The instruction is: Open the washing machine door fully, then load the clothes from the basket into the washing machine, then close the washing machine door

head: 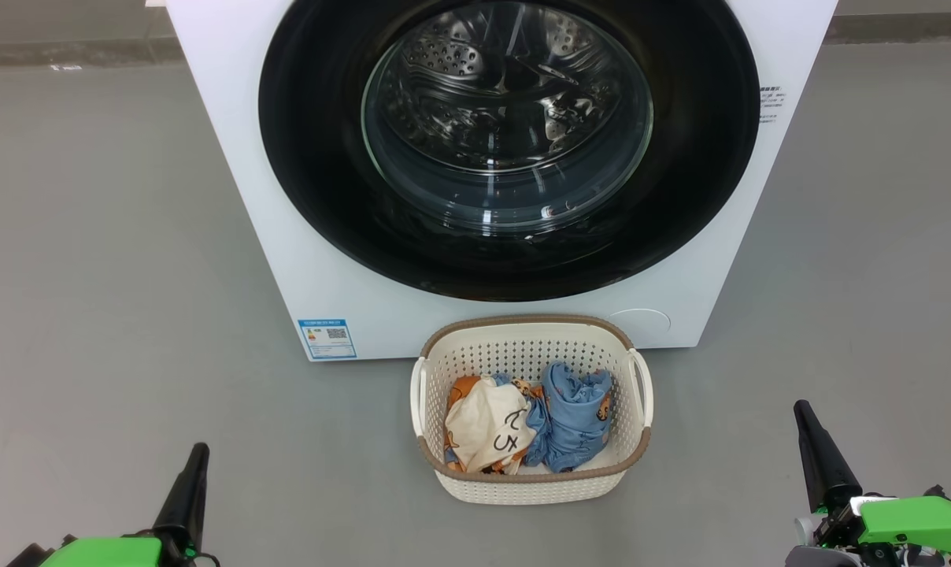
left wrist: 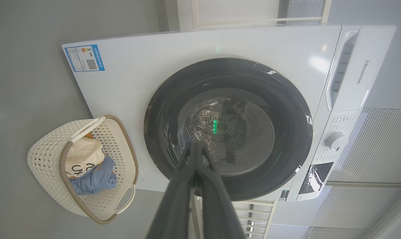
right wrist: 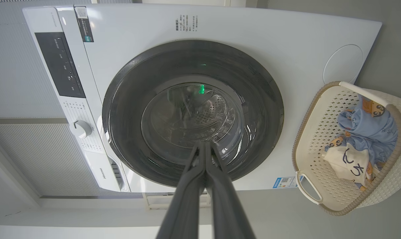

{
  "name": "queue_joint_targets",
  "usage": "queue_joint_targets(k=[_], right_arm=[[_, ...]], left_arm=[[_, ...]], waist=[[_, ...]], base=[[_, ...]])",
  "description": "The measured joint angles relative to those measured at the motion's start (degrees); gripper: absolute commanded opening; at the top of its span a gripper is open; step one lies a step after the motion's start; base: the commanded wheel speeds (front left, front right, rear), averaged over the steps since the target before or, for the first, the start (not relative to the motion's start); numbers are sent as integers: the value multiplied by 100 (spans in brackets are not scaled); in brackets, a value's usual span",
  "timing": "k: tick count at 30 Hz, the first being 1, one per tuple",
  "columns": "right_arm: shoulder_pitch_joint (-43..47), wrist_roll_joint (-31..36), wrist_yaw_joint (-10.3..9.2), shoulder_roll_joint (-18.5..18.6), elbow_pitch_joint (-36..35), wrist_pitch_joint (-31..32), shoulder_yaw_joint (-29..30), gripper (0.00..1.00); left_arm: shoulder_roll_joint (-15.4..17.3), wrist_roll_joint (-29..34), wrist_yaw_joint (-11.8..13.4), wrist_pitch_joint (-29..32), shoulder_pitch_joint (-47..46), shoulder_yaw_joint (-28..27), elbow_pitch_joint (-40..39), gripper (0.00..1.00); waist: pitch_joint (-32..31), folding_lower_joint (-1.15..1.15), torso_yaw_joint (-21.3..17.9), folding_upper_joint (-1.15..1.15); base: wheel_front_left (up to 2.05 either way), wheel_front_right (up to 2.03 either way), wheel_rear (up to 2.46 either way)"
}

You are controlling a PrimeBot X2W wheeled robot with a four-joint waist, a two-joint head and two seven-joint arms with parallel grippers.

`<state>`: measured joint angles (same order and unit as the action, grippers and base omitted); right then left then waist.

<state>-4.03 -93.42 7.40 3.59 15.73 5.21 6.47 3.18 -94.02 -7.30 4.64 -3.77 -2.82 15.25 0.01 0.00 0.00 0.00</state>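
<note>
The washing machine (head: 231,197) stands straight ahead, its door (head: 318,157) shut flush against the front. The basket (head: 523,321) sits on the floor just before it, below the door, with the clothes (head: 570,417) bunched inside. The left gripper (head: 198,453) and right gripper (head: 802,409) hang low, well apart from everything, fingers pressed together and empty. Opening comes first: one gripper should probably hook the door's rim and swing it wide, clearing the basket. Which side latches is unclear.
</note>
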Motion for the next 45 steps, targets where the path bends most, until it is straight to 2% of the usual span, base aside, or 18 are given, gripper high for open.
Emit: queue_joint_targets(k=[45], right_arm=[[0,16,0,-21,1,25,19,0]], left_arm=[[-8,10,0,42,-1,-33,1,0]], waist=[[0,0,0,0]], base=[[0,0,0]])
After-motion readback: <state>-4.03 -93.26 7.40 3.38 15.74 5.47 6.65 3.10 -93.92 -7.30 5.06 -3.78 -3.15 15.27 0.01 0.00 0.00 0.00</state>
